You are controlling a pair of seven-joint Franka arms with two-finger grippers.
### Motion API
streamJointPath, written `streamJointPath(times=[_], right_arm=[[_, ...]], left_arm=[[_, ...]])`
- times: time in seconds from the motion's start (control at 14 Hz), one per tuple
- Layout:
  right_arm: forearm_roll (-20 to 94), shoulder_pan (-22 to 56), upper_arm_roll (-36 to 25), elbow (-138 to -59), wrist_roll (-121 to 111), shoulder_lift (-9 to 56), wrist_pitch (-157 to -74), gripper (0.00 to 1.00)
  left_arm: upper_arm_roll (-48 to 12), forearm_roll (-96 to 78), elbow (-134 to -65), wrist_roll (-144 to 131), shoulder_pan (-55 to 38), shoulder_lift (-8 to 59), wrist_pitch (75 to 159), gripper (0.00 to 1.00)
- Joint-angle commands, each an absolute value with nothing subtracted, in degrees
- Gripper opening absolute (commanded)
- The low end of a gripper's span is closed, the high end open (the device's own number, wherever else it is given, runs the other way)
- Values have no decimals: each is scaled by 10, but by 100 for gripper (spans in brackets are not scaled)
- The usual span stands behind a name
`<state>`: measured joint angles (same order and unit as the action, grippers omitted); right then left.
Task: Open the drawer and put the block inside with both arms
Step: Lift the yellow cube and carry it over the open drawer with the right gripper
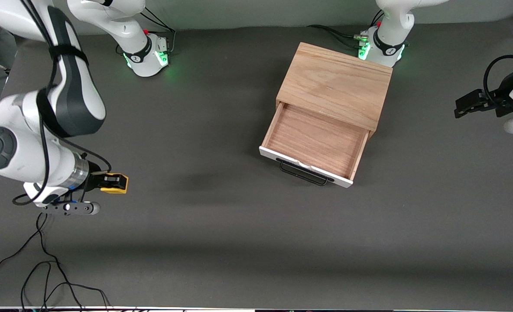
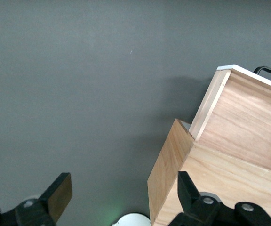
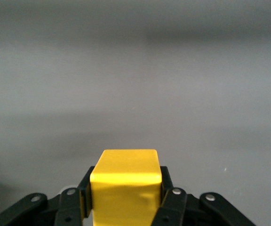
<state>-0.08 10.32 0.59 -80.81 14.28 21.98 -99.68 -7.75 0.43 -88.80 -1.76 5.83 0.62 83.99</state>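
The drawer [image 1: 313, 141] stands pulled out of the light-wood cabinet [image 1: 335, 85], its wooden tray bare, its white front panel and black bar handle [image 1: 303, 172] toward the front camera. My right gripper [image 1: 120, 183] is shut on the small yellow block [image 1: 114, 183] and holds it above the table toward the right arm's end. In the right wrist view the block [image 3: 125, 186] sits squeezed between the fingers. My left gripper [image 1: 461, 108] is open and empty, up in the air toward the left arm's end. The left wrist view shows the cabinet [image 2: 229, 183] and the drawer [image 2: 248, 122].
Grey mat [image 1: 222, 234] covers the table. Black cables [image 1: 44, 277] lie near the front edge at the right arm's end. The arms' green-lit bases [image 1: 150, 54] stand along the back edge, the left one right next to the cabinet.
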Motion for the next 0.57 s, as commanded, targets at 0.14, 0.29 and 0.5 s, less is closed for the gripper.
streamJointPath(times=[0.14,0.29,0.5], right_arm=[[44,199,4,-666,320,247,-908,20],[58,243,8,-637,440,257,-914,20],[57,322,21,-561,572,304,-919,20]], left_arm=[[-81,9,-910,-4,59,-2,873,100],[-82,8,-906,-3,60,6,875,100],[-81,9,-906,-3,59,6,886,100]])
